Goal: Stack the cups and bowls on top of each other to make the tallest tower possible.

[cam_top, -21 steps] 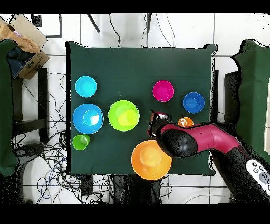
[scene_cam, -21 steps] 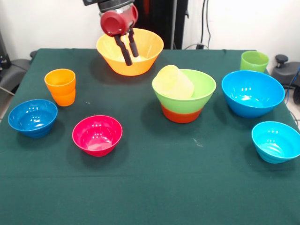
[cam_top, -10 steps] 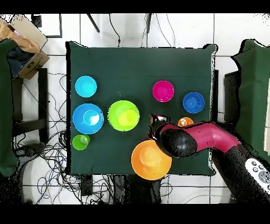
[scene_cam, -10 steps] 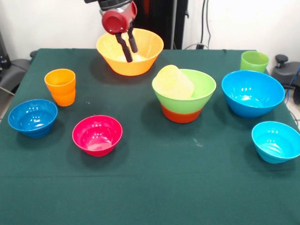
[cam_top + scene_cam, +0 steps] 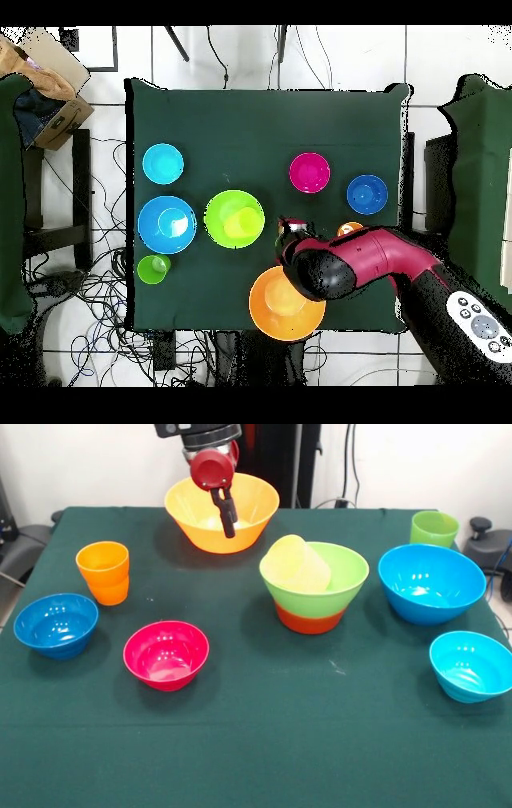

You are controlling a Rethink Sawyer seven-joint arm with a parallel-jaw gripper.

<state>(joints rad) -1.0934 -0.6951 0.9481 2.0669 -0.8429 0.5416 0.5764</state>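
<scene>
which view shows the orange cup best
The front view. There the orange cup stands whole and unobstructed on the cloth, with its rim and ribbed side both visible. In the overhead view the arm covers most of it, leaving only a sliver of orange at the arm's upper edge.

Table (image 5: 264, 744), dark green cloth cover. Directly on it: big yellow-orange bowl (image 5: 192, 524), orange cup (image 5: 103, 573), small dark blue bowl (image 5: 56, 625), magenta bowl (image 5: 166, 654), orange-red bowl (image 5: 310, 620), big blue bowl (image 5: 431, 583), small cyan bowl (image 5: 471, 665), light green cup (image 5: 434, 529).
</scene>
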